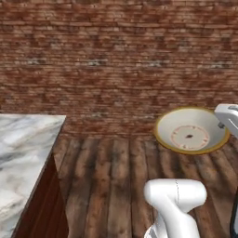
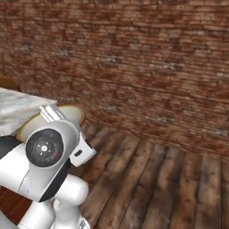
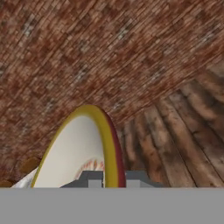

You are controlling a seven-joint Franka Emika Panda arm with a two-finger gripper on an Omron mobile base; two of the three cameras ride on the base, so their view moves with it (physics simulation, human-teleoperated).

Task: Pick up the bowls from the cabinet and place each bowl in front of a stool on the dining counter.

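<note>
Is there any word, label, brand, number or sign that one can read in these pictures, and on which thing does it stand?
None: no readable text anywhere.
bowl, held in the gripper: only a reddish ring and a dark speck, no letters.
Round dark cap on the robot arm: tiny marks, too small and blurred to read.
Brick wall, wooden floor and dining counter: no writing.

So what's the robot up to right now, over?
Gripper shut on bowl rim, bowl carried in the air. Dining counter off to the left. Plank floor and brick wall ahead, nothing blocking.
</note>
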